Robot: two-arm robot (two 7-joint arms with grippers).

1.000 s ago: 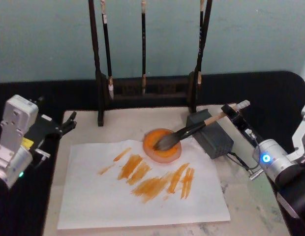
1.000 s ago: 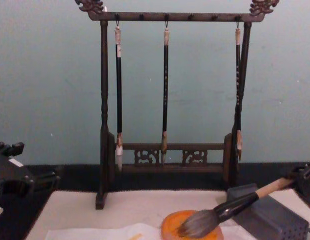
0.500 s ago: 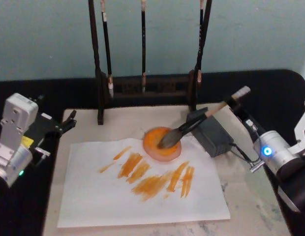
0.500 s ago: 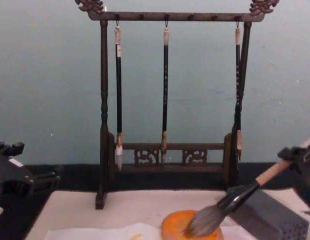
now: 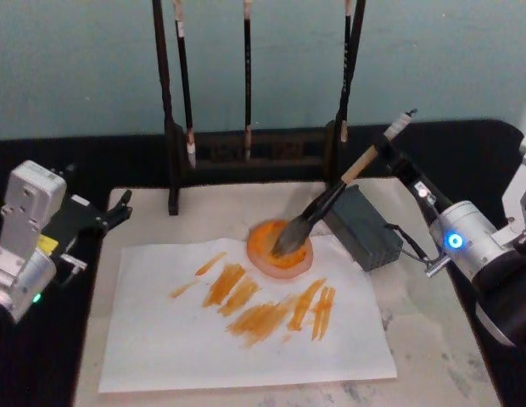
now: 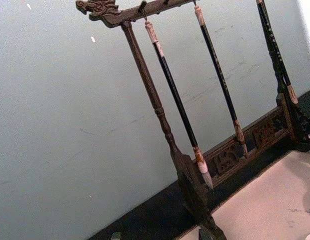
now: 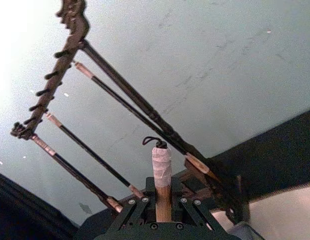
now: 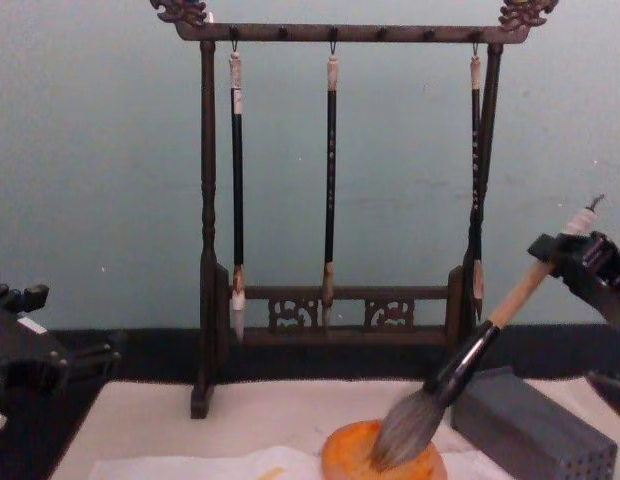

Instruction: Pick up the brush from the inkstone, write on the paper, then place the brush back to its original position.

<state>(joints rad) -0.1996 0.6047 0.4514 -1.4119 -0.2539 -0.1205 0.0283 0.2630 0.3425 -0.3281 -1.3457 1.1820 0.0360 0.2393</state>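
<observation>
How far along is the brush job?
Done: the paper carries orange strokes, though I can't tell if they're from this run. In hand: the right gripper is shut on the brush, which tilts steeply with its bristles on the inkstone. Left: lay the brush down and release, if writing is finished. The left gripper is parked on the left.

A dark wooden brush stand (image 8: 208, 250) rises beyond the right gripper (image 8: 555, 255) and to its left. Three thin dark brushes (image 8: 331, 180) hang from its top bar, their small tips seemingly pale. Below the gripper, a grey perforated block (image 5: 362, 227) sits on the cream mat (image 5: 208, 212). A teal wall (image 8: 100, 150) stands behind everything.
</observation>
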